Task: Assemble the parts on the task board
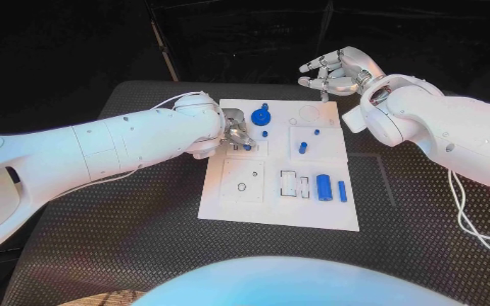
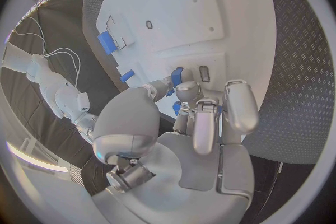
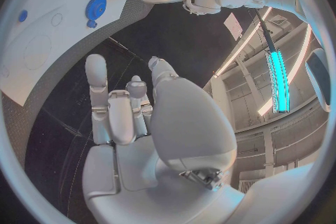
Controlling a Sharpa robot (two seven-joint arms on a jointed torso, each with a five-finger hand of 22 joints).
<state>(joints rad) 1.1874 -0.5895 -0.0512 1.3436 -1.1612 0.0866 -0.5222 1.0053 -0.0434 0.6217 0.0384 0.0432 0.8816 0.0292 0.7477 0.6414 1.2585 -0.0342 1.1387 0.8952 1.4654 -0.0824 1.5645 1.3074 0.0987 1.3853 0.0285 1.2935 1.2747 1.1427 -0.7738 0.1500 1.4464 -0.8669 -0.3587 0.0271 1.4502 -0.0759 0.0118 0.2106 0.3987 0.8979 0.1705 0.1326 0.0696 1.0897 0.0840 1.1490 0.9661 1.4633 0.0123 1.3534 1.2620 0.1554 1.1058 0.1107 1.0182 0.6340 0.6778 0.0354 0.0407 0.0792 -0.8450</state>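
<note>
On the white rectangular task board (image 1: 226, 203), the near right part holds a large blue cylinder (image 1: 323, 187) lying on its side, with a thin blue bar (image 1: 342, 191) just to its right. Further back, a short blue peg (image 1: 303, 147) stands near the board's middle. At the board's left edge, the left hand (image 1: 236, 133) reaches down with its fingertips (image 2: 183, 91) closed around a small blue part (image 2: 176, 76) that touches the board. Just beyond that hand sits a round blue gear-like disc (image 1: 261, 116). Past the board's far right corner, the right hand (image 1: 338, 71) hovers above the black table (image 1: 122, 249), fingers curled inward, holding nothing.
</note>
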